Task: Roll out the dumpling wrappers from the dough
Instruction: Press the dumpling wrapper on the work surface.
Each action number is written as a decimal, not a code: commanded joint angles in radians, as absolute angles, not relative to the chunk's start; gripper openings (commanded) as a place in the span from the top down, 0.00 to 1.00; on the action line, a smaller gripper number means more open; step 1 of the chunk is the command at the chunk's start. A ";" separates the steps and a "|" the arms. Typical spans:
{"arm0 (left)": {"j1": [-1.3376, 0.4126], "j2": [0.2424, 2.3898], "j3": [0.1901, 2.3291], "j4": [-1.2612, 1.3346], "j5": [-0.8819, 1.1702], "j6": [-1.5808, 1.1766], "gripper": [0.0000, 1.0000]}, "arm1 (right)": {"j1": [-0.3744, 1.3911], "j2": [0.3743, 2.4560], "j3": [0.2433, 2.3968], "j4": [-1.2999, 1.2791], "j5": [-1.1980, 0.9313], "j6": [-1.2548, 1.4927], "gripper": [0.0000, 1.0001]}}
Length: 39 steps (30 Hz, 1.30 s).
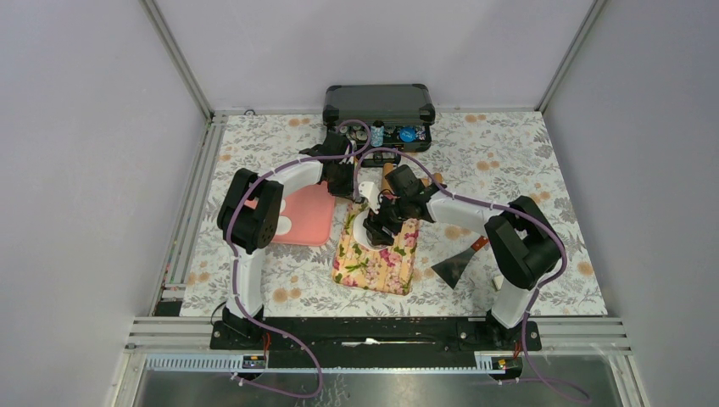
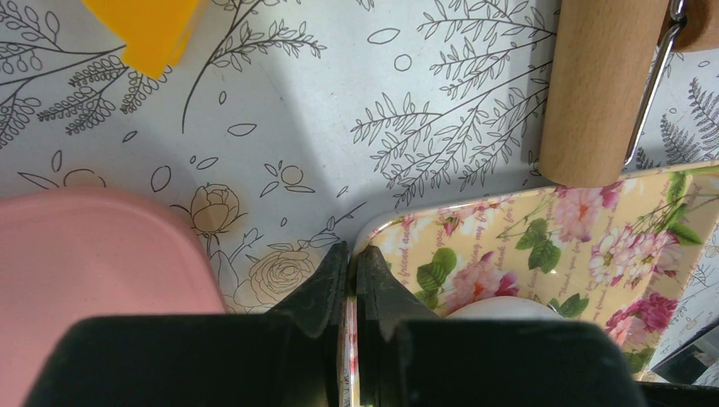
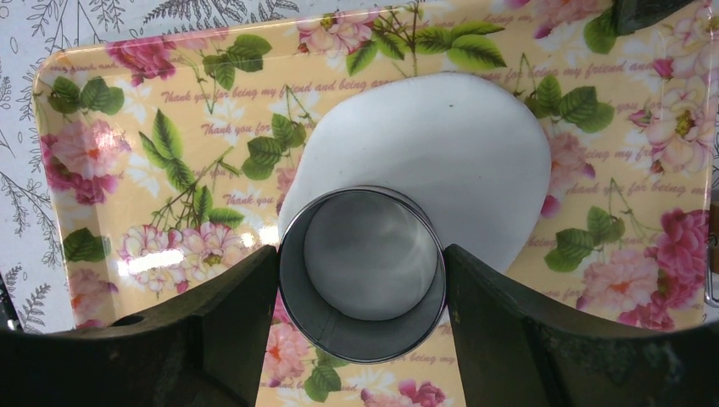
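Note:
A flattened sheet of white dough point(image 3: 458, 144) lies on a yellow floral tray point(image 3: 102, 110). My right gripper point(image 3: 360, 252) is shut on a round silver ring cutter point(image 3: 365, 339), which stands on the near right part of the dough sheet. In the top view the right gripper point(image 1: 379, 227) is over the tray's point(image 1: 381, 267) far end. My left gripper point(image 2: 352, 252) is shut on the floral tray's rim point(image 2: 373, 225) at its far left corner, and shows in the top view point(image 1: 354, 188). Small white patches, perhaps wrappers point(image 1: 284, 225), lie on the pink tray point(image 1: 309, 212). No dough lumps show.
A wooden rolling pin point(image 2: 602, 85) lies just beyond the floral tray. A yellow object point(image 2: 153, 30) lies farther off. A scraper point(image 1: 458, 264) lies right of the tray. A black open case point(image 1: 379, 106) stands at the table's back edge. The pink tray point(image 2: 85, 254) is left of my left gripper.

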<state>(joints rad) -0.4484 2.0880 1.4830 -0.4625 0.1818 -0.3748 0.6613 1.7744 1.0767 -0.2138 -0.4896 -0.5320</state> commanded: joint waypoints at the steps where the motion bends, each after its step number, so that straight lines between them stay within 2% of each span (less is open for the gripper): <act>1: -0.421 2.106 1.449 -0.502 0.063 -0.391 1.00 | 0.666 1.793 1.031 -0.285 -0.383 -0.520 0.27; 5: -0.422 2.106 1.450 -0.503 0.059 -0.391 1.00 | 0.666 1.784 1.052 -0.299 -0.402 -0.512 0.24; 17: -0.420 2.110 1.450 -0.503 0.061 -0.393 1.00 | 0.691 1.810 1.060 -0.348 -0.490 -0.513 0.26; 25: -0.420 2.105 1.448 -0.503 0.055 -0.393 1.00 | 0.691 1.841 1.098 -0.321 -0.389 -0.491 0.24; 32: -0.420 2.103 1.447 -0.502 0.058 -0.394 1.00 | 0.692 1.785 1.079 -0.332 -0.448 -0.521 0.18; 39: -0.420 2.100 1.447 -0.500 0.053 -0.394 1.00 | 0.691 1.713 1.166 -0.363 -0.521 -0.565 0.06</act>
